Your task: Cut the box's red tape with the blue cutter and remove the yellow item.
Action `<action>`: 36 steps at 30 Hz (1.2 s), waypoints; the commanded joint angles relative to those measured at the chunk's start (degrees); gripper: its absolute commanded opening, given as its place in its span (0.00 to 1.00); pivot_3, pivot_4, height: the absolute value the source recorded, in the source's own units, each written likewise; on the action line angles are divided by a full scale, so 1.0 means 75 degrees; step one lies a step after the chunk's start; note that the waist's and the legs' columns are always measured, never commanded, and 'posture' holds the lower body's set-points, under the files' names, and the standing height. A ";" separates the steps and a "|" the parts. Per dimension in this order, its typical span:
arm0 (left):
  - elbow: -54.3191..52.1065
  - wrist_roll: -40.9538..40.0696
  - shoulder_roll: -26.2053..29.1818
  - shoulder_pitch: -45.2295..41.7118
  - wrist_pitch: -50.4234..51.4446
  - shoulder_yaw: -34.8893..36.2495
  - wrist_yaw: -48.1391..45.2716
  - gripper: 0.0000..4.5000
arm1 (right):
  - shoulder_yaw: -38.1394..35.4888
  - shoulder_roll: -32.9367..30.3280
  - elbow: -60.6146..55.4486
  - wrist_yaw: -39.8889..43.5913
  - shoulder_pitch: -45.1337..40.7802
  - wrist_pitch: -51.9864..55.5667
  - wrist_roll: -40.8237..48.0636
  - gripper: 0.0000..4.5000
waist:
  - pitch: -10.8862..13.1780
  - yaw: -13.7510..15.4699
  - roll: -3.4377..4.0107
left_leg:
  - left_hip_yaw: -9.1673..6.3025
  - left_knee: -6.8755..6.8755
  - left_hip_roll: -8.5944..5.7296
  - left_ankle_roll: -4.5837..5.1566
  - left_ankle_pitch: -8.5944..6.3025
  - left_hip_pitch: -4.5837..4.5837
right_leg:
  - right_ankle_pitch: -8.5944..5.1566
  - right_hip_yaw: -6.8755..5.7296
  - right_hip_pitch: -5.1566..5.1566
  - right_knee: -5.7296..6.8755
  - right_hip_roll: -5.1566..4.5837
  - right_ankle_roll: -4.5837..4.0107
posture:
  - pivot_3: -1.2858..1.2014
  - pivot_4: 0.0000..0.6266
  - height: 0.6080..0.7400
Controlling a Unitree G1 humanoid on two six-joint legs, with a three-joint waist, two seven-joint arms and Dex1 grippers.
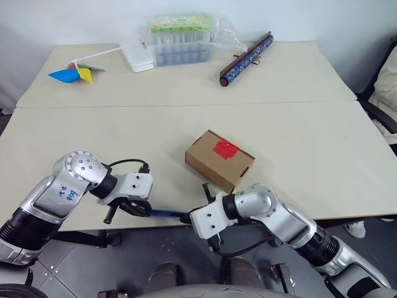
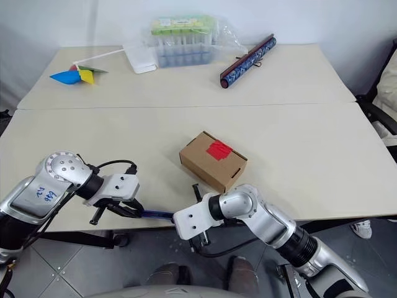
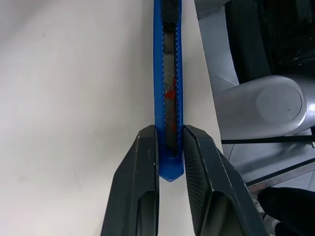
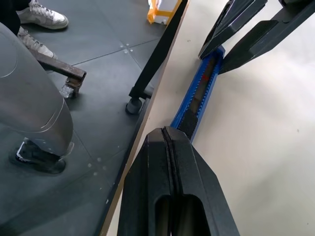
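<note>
While the box (image 1: 219, 159) sits shut near the table's front edge, its red tape (image 1: 226, 148) uncut, both arms meet at the blue cutter (image 1: 167, 214) lying along that edge; the cutting step looks not yet begun. Any yellow item would be sealed inside, unseen. At the back, a clear case (image 1: 183, 38) holds rows of tubes.

From the left wrist, the left gripper (image 3: 170, 147) clamps the cutter's blade end, its slider track facing up.

From the right wrist, the right gripper (image 4: 169, 137), jaws pressed together, rests at the cutter's other end, likely to push out the blade next.
</note>
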 commanded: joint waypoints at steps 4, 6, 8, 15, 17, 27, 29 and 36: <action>-0.0172 0.0143 0.0280 0.0378 0.0163 -0.0144 -0.0090 0.09 | -0.0284 0.0023 0.0320 -0.0068 -0.0118 -0.0360 -0.0167 0.00 | 0.0000 -0.0036 0.0000 | 0.0000 0.0001 0.0001 -0.0002 0.0001 0.0004 | -0.0001 0.0003 0.0001 0.0005 0.0000 -0.0002 | 0.52 0.24 1.00; -0.0197 0.0143 0.0333 0.0442 0.0156 -0.0115 -0.0105 0.09 | -0.0418 -0.0056 0.0184 -0.0013 -0.0172 -0.0403 -0.0091 0.00 | 0.0000 -0.0061 0.0000 | -0.0002 0.0002 0.0002 -0.0002 0.0001 0.0004 | -0.0002 0.0002 0.0000 0.0007 0.0000 -0.0003 | 0.52 0.24 1.00; -0.0210 0.0152 0.0341 0.0475 0.0177 -0.0090 -0.0104 0.09 | -0.0517 -0.0127 -0.0031 0.0095 -0.0173 -0.0348 0.0035 0.00 | 0.0000 -0.0100 0.0000 | -0.0003 0.0001 0.0003 -0.0002 0.0001 0.0004 | -0.0002 0.0001 0.0000 0.0008 0.0000 -0.0003 | 0.52 0.24 1.00; -0.0229 0.0163 0.0324 0.0489 0.0266 -0.0111 -0.0087 0.09 | -0.0648 -0.0195 -0.0230 0.0236 -0.0057 -0.0306 -0.0002 0.00 | 0.0000 -0.0131 0.0000 | -0.0009 0.0001 0.0003 -0.0002 0.0001 0.0004 | -0.0002 0.0002 0.0000 0.0009 0.0000 -0.0004 | 0.52 0.24 1.00; -0.0222 0.0179 0.0306 0.0475 0.0285 -0.0129 -0.0078 0.09 | -0.0643 -0.0149 -0.0193 0.0231 -0.0027 -0.0295 -0.0008 0.00 | 0.0000 -0.0133 0.0000 | -0.0010 0.0000 0.0003 -0.0003 0.0001 0.0004 | -0.0002 0.0002 -0.0001 0.0009 0.0000 -0.0004 | 0.52 0.24 1.00; -0.0274 0.0294 0.0354 0.0379 0.0608 -0.0247 -0.0059 0.09 | -0.0460 0.0151 0.0020 0.0235 -0.0025 -0.0439 -0.0104 0.00 | 0.0000 -0.0133 0.0000 | -0.0011 0.0001 0.0003 -0.0003 0.0001 0.0004 | -0.0002 0.0003 -0.0001 0.0010 0.0000 -0.0005 | 0.52 0.24 1.00; -0.0336 0.0310 0.0397 0.0381 0.0751 -0.0288 -0.0084 0.09 | -0.0430 0.0216 0.0101 0.0225 -0.0031 -0.0494 -0.0150 0.00 | 0.0000 -0.0136 0.0000 | -0.0011 0.0001 0.0003 -0.0003 0.0001 0.0004 | -0.0002 0.0003 -0.0001 0.0011 0.0000 -0.0005 | 0.52 0.24 1.00; -0.0470 0.0294 0.0431 0.0354 0.1030 -0.0349 -0.0070 0.09 | -0.0362 0.0286 0.0451 0.0228 -0.0048 -0.0781 -0.0319 0.00 | -0.0001 -0.0140 0.0001 | -0.0013 0.0000 0.0003 -0.0003 0.0001 0.0006 | -0.0003 0.0005 -0.0001 0.0011 0.0000 -0.0005 | 0.52 0.24 1.00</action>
